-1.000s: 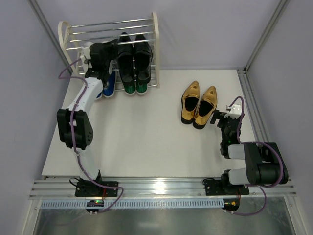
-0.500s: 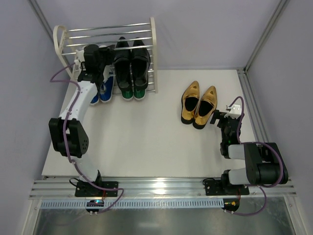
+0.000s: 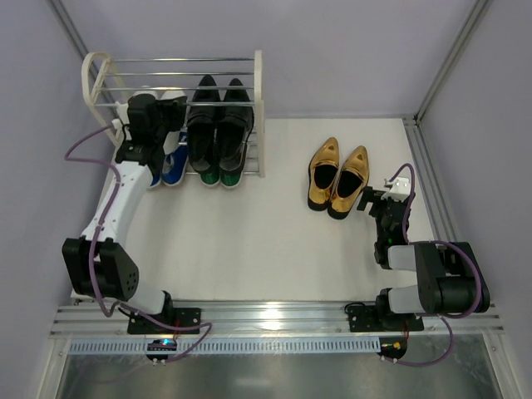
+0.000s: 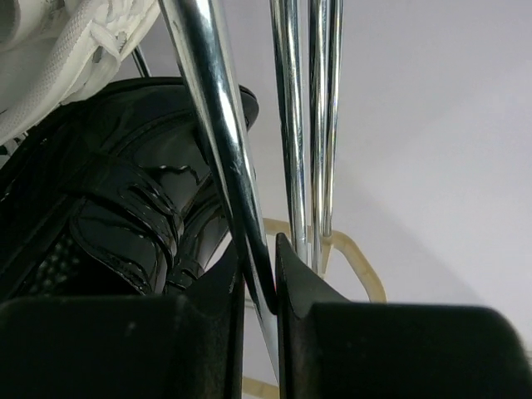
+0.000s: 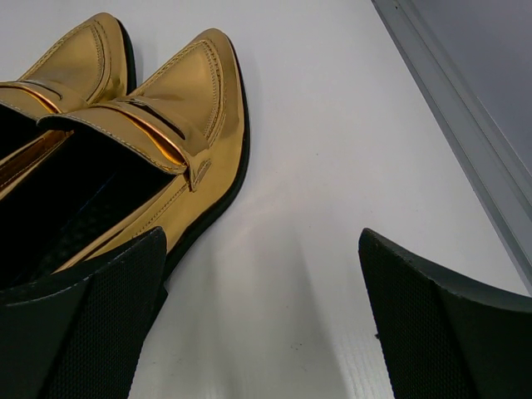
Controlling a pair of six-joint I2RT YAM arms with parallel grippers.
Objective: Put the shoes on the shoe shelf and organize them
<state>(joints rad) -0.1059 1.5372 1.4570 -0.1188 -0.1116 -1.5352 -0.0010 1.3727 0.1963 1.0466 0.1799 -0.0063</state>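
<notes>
The shoe shelf (image 3: 259,108) stands at the back left, with cream end frames and chrome rods. My left gripper (image 3: 145,116) is shut on one chrome rod (image 4: 224,158) at the shelf's left part. Glossy black loafers (image 3: 218,116) sit on the shelf, also in the left wrist view (image 4: 125,208). Green sneaker toes (image 3: 220,176) show under them. Blue sneakers (image 3: 170,166) and a white sneaker (image 4: 75,41) are by my left gripper. The gold shoes (image 3: 338,176) lie on the table, close to the left of my open, empty right gripper (image 3: 384,204), and show in the right wrist view (image 5: 166,108).
A metal rail (image 3: 432,183) runs along the table's right edge, also in the right wrist view (image 5: 465,116). Grey walls close in the back and both sides. White table surface (image 3: 249,233) lies between the shelf and the gold shoes.
My left gripper has moved left and to the front with the rod in it, and the shelf with its shoes has shifted left with it. The right arm has not moved.
</notes>
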